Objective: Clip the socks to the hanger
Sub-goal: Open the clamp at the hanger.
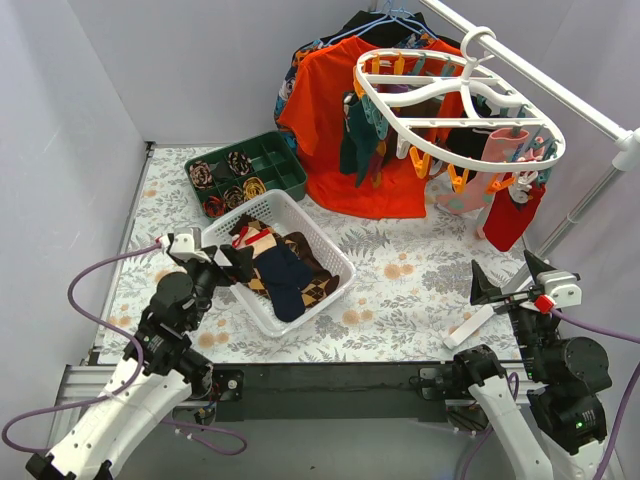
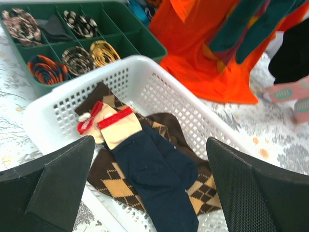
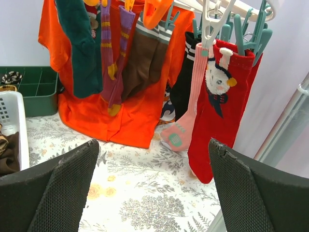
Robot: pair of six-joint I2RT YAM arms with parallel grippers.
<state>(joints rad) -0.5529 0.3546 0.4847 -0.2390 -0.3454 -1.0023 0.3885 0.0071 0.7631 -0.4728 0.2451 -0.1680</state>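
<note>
Saw hanger (image 1: pixel 365 88) on rail (image 1: pixel 560 95), back R, w/ clipped socks (image 3: pixel 217 111). White basket (image 1: pixel 240 215) front L held loose socks (image 1: pixel 285 275), navy over argyle. L gripper (image 2: pixel 149 145) spread wide well above table at basket's left side; R gripper (image 3: pixel 153 142) spread, empty, facing hanger.

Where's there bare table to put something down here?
The widest bare stretch of tablecloth lies between the white basket and the right arm, in front of the orange T-shirt. A narrower strip runs left of the green tray. It is crowded at the back right, under the hanging socks.
</note>
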